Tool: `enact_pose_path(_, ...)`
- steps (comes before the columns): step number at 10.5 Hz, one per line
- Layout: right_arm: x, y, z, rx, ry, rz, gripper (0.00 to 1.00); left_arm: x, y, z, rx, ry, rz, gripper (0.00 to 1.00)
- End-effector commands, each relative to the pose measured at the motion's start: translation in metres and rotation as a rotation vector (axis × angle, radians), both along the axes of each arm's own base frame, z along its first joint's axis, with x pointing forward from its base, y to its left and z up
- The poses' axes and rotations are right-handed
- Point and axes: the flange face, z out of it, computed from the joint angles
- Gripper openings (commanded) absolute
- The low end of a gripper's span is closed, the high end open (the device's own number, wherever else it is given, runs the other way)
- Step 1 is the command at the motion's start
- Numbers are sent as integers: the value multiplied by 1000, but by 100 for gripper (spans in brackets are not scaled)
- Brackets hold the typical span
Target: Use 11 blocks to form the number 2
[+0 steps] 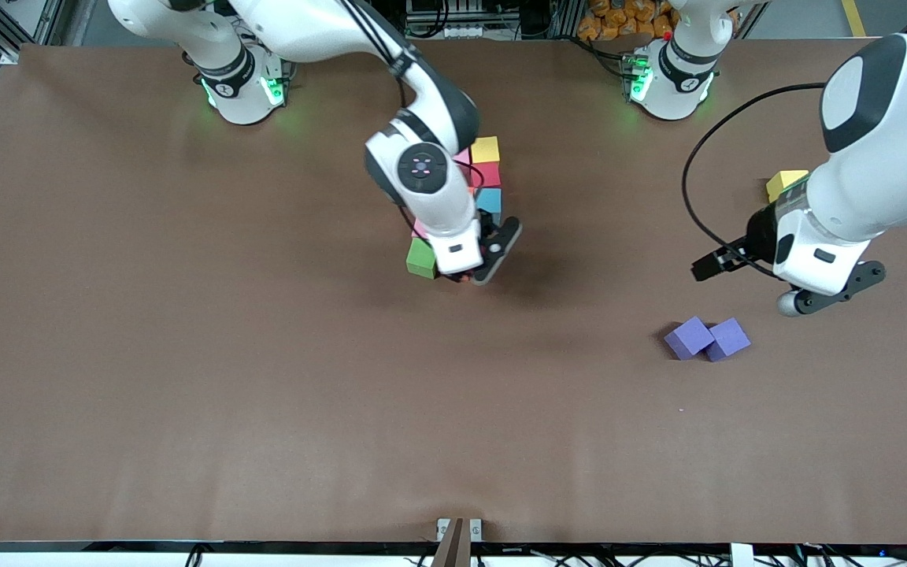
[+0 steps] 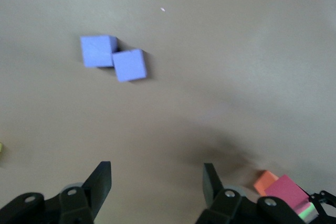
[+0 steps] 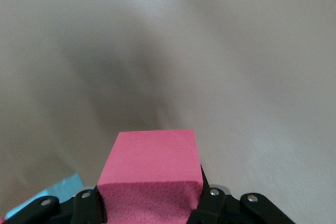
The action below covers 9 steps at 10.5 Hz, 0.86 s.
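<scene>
A cluster of blocks lies mid-table: yellow, red, light blue, a pink one and green; the right arm hides the rest. My right gripper is well above the table at the cluster's end nearest the front camera, beside the green block. It is shut on a pink block, with a light blue block alongside. Another yellow block sits toward the left arm's end. My left gripper hangs open and empty above the table there, its fingers wide apart.
Two purple cubes touch each other on the table, nearer the front camera than the left gripper; the left wrist view shows them as well. An orange block and a pink one show at that view's edge.
</scene>
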Motion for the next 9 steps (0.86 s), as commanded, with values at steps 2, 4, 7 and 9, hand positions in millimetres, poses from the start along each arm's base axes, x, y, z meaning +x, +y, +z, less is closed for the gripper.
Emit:
enact_pose_path(2, -23, 39, -12, 8, -25, 113, 0, -9, 7, 19, 65, -31, -103, 79)
enact_pose_path(4, -36, 44, -28, -27, 3, 140, 0, -15, 5, 33, 60, -53, -86, 79)
enact_pose_path(7, -36, 42, -61, -114, -13, 240, 0, -17, 6, 38, 60, -61, -82, 79)
enact_pose_path(9, -34, 37, -65, -131, 1, 282, 0, -16, 21, 45, 57, -72, -57, 79)
